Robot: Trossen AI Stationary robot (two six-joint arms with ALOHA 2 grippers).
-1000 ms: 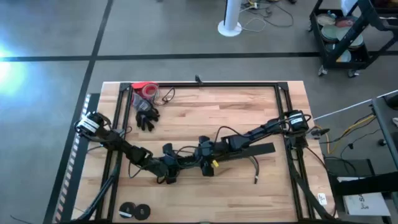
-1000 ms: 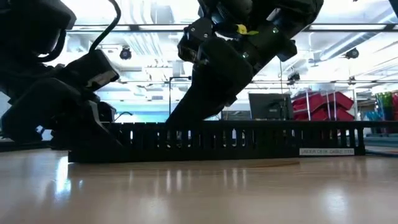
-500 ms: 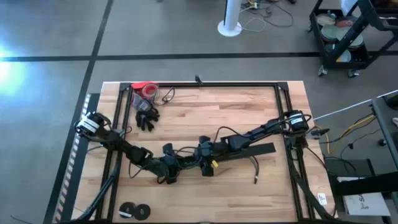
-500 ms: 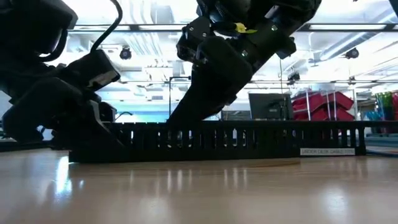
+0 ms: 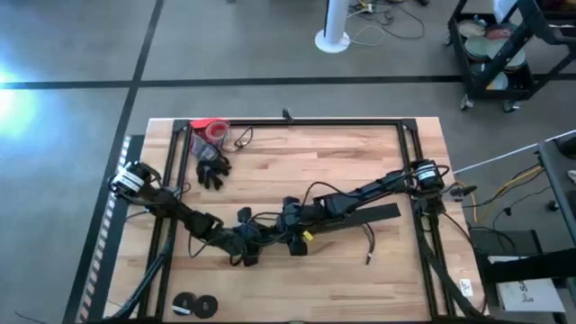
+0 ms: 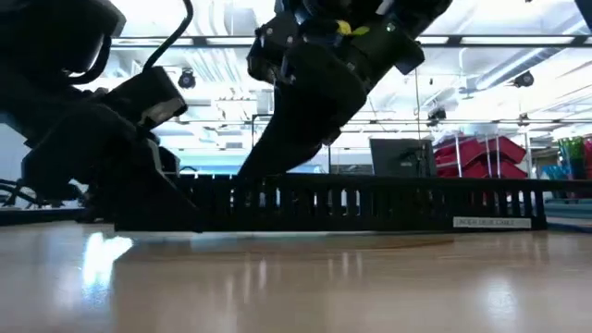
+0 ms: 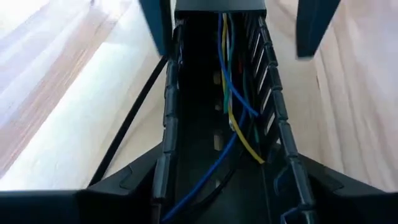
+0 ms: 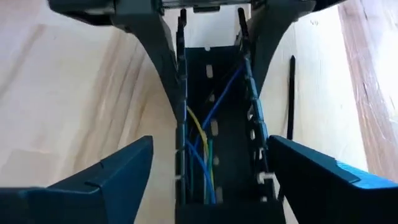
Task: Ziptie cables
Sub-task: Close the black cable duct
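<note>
A long black slotted bar [image 5: 360, 219] lies on the wooden table [image 5: 360, 153], and the low view shows its left end raised slightly. The cables, thin blue, yellow and green wires [image 7: 230, 106], run inside its channel [image 8: 202, 140]. My left gripper [image 5: 247, 250] sits at the bar's left end, shut on it [image 7: 224, 199]. My right gripper [image 5: 292, 238] stands just to the right of it, open [image 8: 217, 186]. Its fingers straddle the bar, one on each side, apart from the walls. More black cable [image 5: 315, 192] loops over the right arm. My left gripper holds the slotted bar by its two side walls [image 7: 163, 167] near the bar's left end, pinched between the two fingers [image 7: 118, 186]. The fingers come slanting down from the table's left and lie along the bar. The bar's left end is slightly off the table.
A thin black strip [image 8: 290, 93] lies on the wood beside the bar. A red roll [image 5: 209, 129] and a black glove [image 5: 212, 167] lie at the far left. Two black rolls [image 5: 194, 306] sit at the near edge. A black frame [image 5: 297, 120] borders the table.
My right gripper has gone a little toward the table's left along the bar, closer to the left gripper. The bar has slid slightly along the table and its left end has risen slightly.
</note>
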